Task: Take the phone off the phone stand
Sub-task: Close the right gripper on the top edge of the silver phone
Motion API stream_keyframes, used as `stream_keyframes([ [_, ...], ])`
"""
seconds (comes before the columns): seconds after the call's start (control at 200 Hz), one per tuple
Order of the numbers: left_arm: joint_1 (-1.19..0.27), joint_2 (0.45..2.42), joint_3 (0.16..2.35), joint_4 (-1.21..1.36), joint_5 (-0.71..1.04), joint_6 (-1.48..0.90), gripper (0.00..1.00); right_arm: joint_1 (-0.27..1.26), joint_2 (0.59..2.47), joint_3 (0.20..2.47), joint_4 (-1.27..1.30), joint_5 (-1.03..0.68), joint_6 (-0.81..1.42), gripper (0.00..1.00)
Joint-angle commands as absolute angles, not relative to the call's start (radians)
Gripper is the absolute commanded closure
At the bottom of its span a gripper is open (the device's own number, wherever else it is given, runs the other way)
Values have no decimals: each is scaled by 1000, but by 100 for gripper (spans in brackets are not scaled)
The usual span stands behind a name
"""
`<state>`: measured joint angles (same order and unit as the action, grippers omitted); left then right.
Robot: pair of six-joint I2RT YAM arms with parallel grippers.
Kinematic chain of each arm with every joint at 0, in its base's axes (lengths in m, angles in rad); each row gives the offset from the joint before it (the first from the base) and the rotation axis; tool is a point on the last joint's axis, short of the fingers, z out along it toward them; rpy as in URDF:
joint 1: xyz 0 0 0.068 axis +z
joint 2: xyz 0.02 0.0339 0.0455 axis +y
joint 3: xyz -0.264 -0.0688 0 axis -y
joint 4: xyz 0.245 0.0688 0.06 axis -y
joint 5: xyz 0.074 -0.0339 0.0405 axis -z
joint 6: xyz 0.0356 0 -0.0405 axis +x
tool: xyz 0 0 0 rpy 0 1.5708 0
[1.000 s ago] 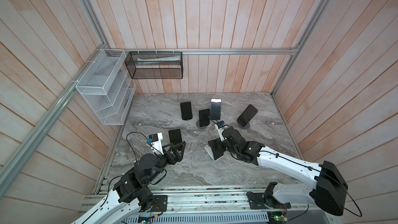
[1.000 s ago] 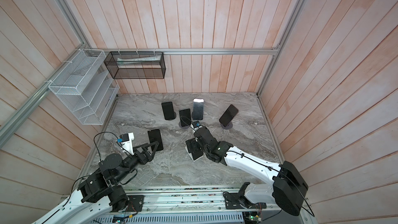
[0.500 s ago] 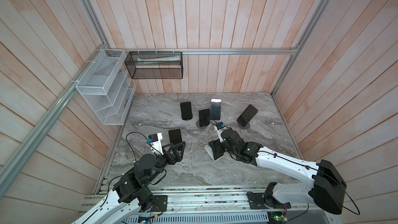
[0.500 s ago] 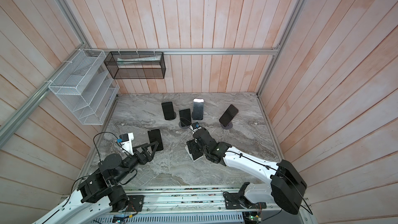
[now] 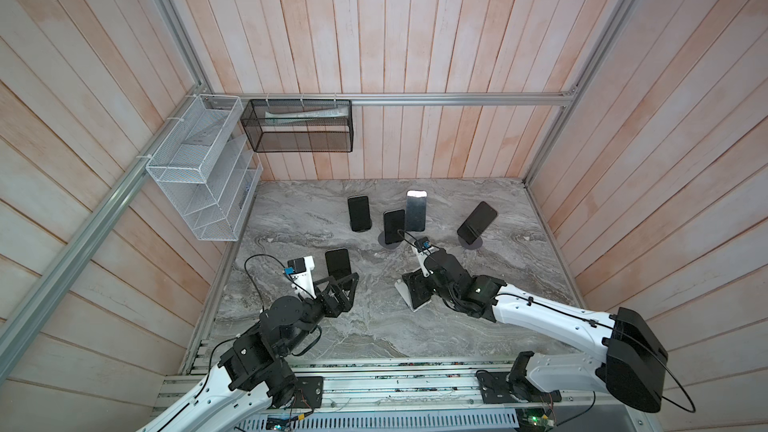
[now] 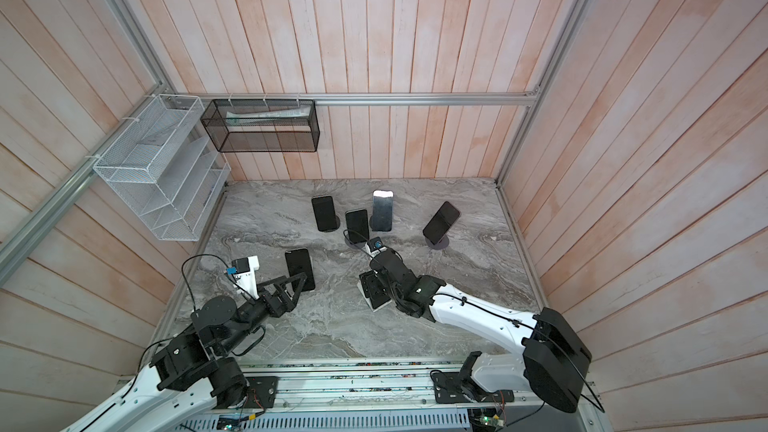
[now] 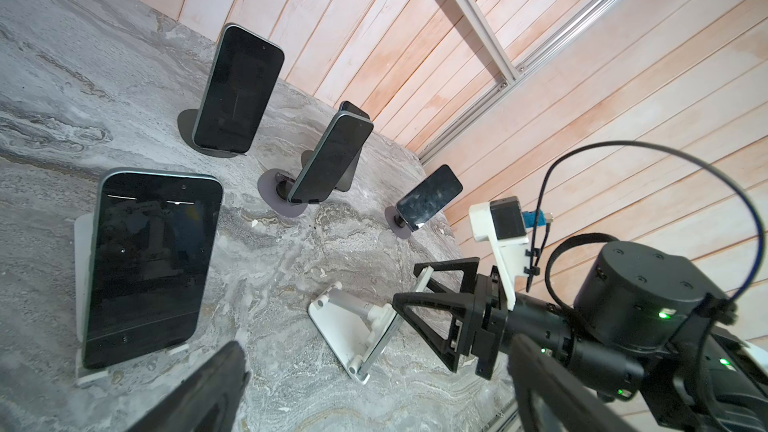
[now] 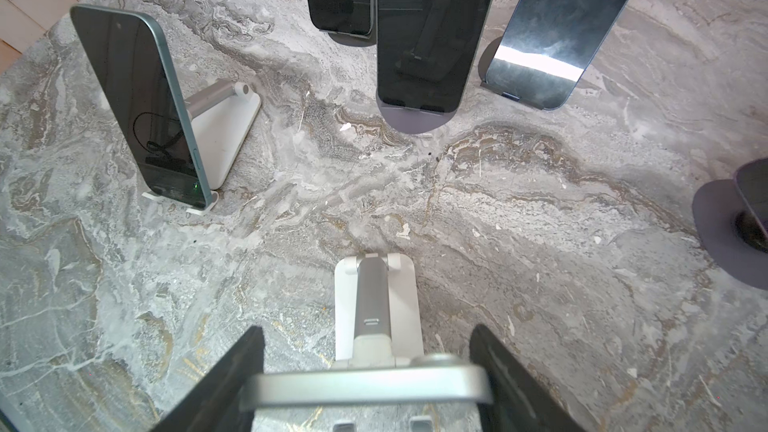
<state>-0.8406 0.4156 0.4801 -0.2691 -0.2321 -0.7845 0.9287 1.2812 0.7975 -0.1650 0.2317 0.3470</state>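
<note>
- Marble tabletop (image 5: 291,326), plank walls. The phone (image 8: 365,388) leans on its white phone stand (image 8: 376,305) near table centre, a shade toward 5 o'clock in both top views.
- Right gripper (image 8: 368,334): fingers (image 8: 232,380) closed in against the phone's two long edges at its upper end. Contact looks made on both sides.
- Left gripper (image 5: 340,290), at 8 o'clock: spread fully, empty, beside another propped phone (image 5: 337,263).
- Handling, my read: stiff thin slab, modest weight, glass face, smooth metal edges, likely slippery. Hold by those edges and lift clear of the bottom lip. The light stand may tag along.
- Versus a second ago: right fingers have drawn inward; phone, stand and left arm unmoved.
</note>
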Motion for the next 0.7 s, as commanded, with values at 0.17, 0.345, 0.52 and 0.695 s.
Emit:
stream_keyframes([
  [0.17, -839, 425, 521, -289, -224, -739, 0, 945, 1267, 848, -214, 261, 338, 42],
  [0.345, -839, 416, 515, -278, -232, -735, 0, 945, 1233, 863, -234, 271, 342, 42],
  [0.52, -839, 420, 512, -269, -235, -727, 0, 945, 1211, 870, -256, 288, 336, 43],
  [0.695, -839, 426, 504, -257, -223, -726, 0, 945, 1175, 865, -273, 300, 345, 44],
])
